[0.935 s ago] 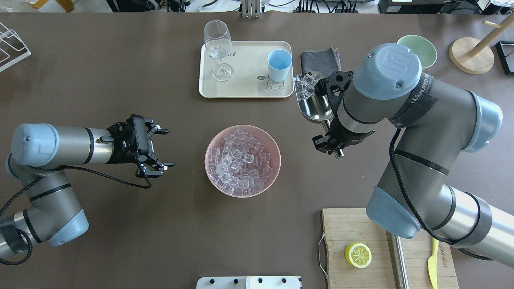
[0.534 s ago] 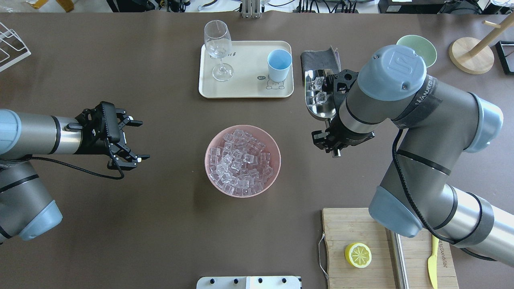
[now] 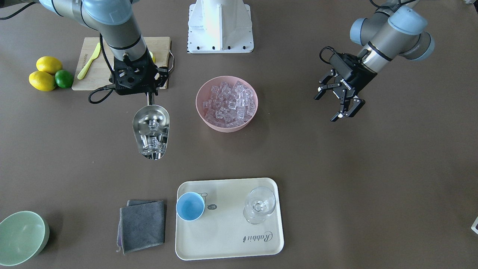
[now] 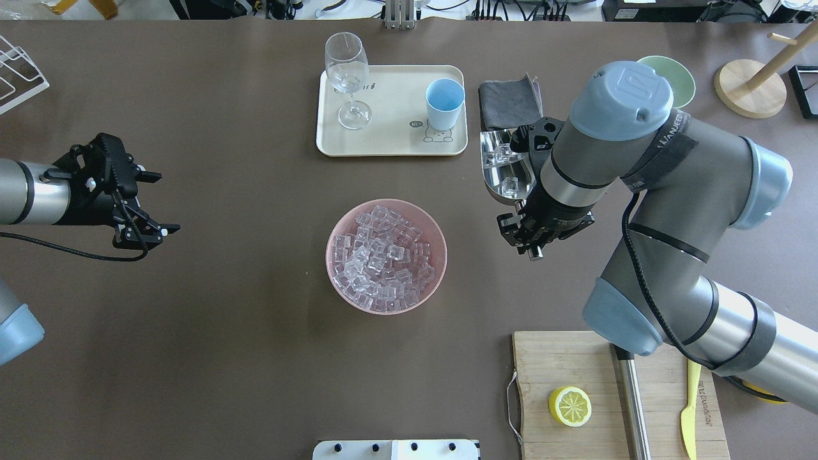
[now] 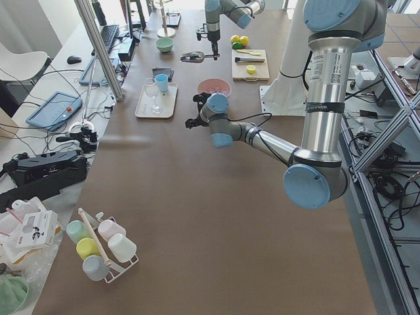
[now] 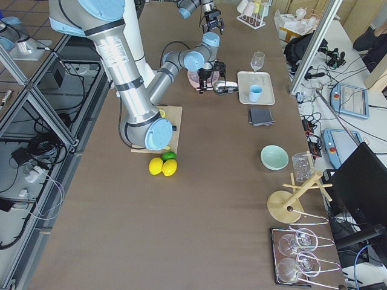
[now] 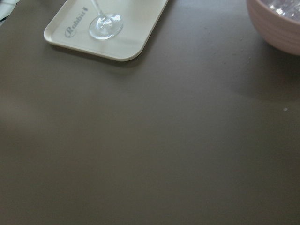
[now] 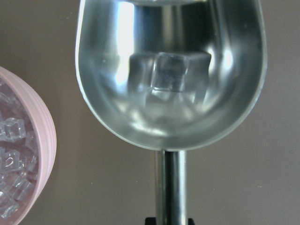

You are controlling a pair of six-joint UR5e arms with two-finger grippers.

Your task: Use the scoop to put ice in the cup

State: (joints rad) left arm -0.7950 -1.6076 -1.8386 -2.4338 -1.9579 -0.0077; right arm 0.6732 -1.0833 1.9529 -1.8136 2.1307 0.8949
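The right hand grips the scoop by its handle, ice in the trough pointing away from the robot, with the cup ahead and leftward and the left hand spread wide, well apart.

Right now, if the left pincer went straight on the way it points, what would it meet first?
Probably the bare table: the left pincer, open, tilts down toward the gap between the tray and the pink bowl, though depth is unclear.

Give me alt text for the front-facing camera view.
The right gripper holds a steel scoop with a few ice cubes above the table, beside a pink bowl heaped with more. A blue cup stands on a tray; the left gripper hangs open.
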